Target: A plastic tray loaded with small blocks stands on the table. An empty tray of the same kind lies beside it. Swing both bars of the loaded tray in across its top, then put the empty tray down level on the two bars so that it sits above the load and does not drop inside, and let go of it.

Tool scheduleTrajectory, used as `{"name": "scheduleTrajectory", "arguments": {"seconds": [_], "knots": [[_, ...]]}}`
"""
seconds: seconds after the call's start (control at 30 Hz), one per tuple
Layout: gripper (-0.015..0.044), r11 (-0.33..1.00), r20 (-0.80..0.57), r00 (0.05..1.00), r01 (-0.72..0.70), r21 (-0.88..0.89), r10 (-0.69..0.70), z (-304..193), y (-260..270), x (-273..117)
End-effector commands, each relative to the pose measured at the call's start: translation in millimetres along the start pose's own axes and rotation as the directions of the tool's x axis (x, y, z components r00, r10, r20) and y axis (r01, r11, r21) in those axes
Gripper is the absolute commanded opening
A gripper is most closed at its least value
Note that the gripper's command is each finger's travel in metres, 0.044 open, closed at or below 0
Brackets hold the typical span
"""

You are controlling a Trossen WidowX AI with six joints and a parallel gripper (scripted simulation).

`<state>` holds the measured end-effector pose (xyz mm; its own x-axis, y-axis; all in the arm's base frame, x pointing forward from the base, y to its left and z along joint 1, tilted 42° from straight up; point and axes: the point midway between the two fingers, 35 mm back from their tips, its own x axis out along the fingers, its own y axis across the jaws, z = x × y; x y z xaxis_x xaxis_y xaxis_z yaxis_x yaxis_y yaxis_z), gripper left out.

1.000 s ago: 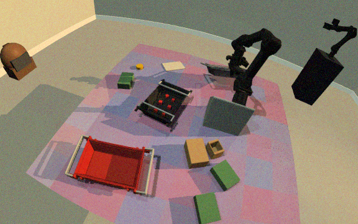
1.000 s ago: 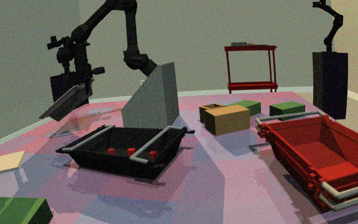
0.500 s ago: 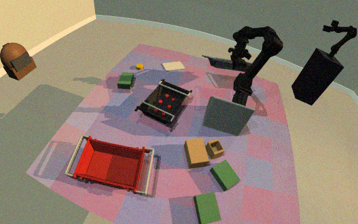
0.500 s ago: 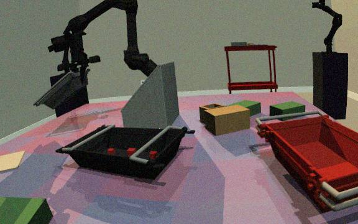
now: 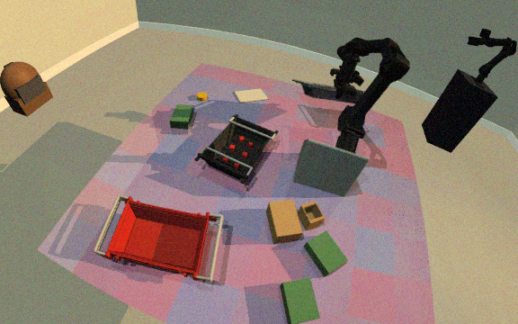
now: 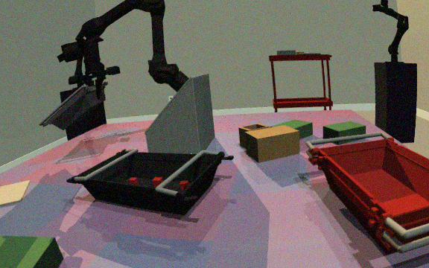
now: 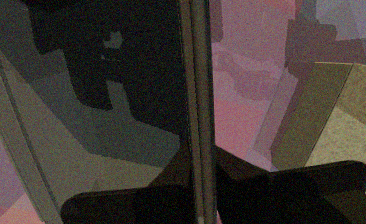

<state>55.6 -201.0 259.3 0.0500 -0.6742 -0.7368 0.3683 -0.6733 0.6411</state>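
Note:
The loaded black tray (image 5: 223,169) (image 6: 140,196) stands on the table with several small red blocks (image 5: 232,148) (image 6: 157,181) inside. Both its pale bars lie across its top: one bar (image 5: 228,160) (image 6: 181,170) near one end, the other bar (image 5: 253,128) (image 6: 110,165) near the opposite end. My gripper (image 5: 344,93) (image 6: 99,90) (image 7: 195,147) is shut on a side wall of the empty grey tray (image 5: 319,92) (image 6: 69,108) (image 7: 199,75). That tray hangs in the air, steeply tilted, beyond the loaded one. Its contact with the fingertips is partly hidden.
A grey wedge (image 5: 328,168) (image 6: 177,119) stands between the arm's base and the black tray. A red tray (image 5: 121,227) (image 6: 352,197) has its bars swung out. A tan box (image 5: 284,220) (image 6: 274,143), green boxes (image 5: 325,253) and a cream plate (image 5: 251,95) (image 6: 9,194) lie around.

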Motion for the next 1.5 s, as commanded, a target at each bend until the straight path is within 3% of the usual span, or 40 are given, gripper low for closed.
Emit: {"name": "scheduleTrajectory", "arguments": {"seconds": [0.0,0.33,1.47], "knots": [[0.0,1.0,0.006,1.0,-0.023,0.011,0.023,2,4,-6],[0.0,1.0,-0.001,1.0,-0.016,0.004,0.016,-1,5,-3],[0.0,0.967,-0.094,0.984,0.125,-0.222,-0.148,-103,16,33]]}}
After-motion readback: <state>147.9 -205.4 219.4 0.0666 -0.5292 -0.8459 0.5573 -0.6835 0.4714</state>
